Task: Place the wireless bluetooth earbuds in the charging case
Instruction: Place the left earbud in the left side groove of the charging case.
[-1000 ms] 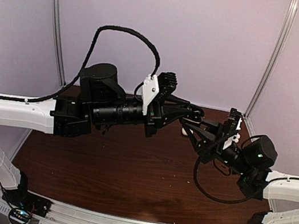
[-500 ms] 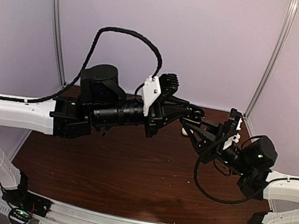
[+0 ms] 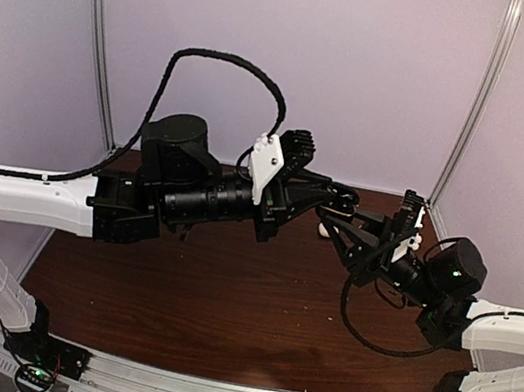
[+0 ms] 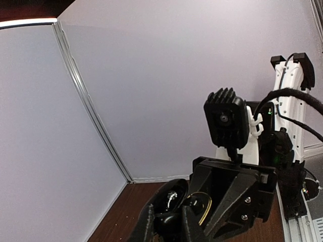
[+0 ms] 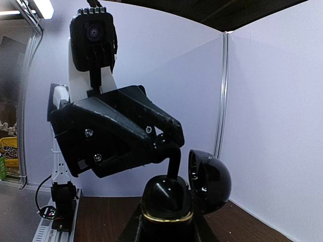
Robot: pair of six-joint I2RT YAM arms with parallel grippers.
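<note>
My right gripper [image 5: 166, 233] is shut on a black charging case with a gold rim [image 5: 166, 218], held upright above the table with its lid [image 5: 209, 184] swung open. My left gripper [image 4: 168, 223] is shut on a small rounded black earbud [image 5: 165, 194], which rests in the case's mouth. The case's gold rim [image 4: 203, 207] and open lid also show in the left wrist view. In the top view the two grippers meet tip to tip [image 3: 334, 209] over the far middle of the table. A small white item [image 3: 323, 230] lies just below them, too small to identify. No other earbuds are in view.
The brown table [image 3: 223, 301] is boxed in by pale walls at the back and sides, with metal corner posts [image 3: 472, 101]. The left arm's black cable [image 3: 225, 58] loops high above it. The right arm's cable [image 3: 361, 325] hangs near the table's right side.
The left gripper has barely moved against the case. The right gripper and the case stay where they were.
</note>
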